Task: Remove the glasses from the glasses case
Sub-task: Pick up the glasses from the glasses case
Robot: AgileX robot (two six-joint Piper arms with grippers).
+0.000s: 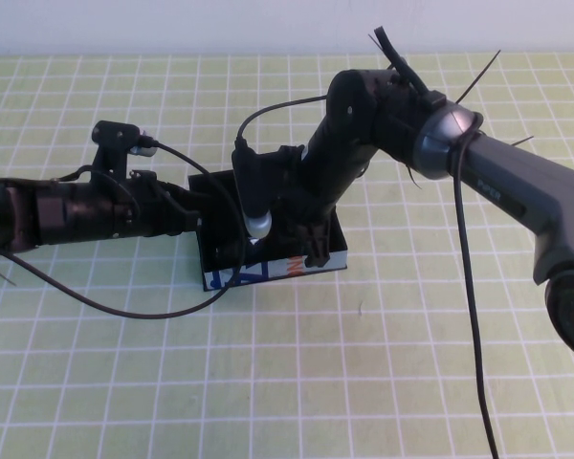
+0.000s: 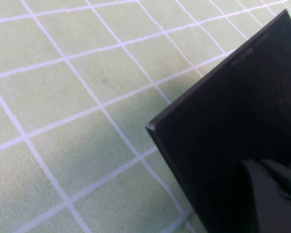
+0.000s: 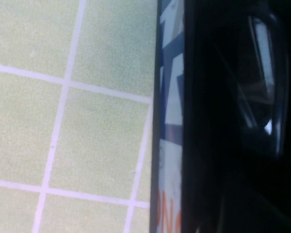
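Observation:
The glasses case (image 1: pixel 316 263) lies mid-table, a black box with a blue, white and orange front strip (image 3: pixel 169 121). It is open at the top. My left gripper (image 1: pixel 197 222) reaches in from the left and is shut against the box's left edge; its fingertips (image 2: pixel 269 196) rest against the black panel. My right gripper (image 1: pixel 312 247) reaches down into the case near the front wall. The glasses (image 3: pixel 262 73) show inside the case as a dark, glossy lens and frame. In the high view the right arm hides them.
The table is covered by a green mat with a white grid (image 1: pixel 287 363). Black cables (image 1: pixel 124 301) trail from both arms across the mat in front of the case. Bare mat lies all around the case.

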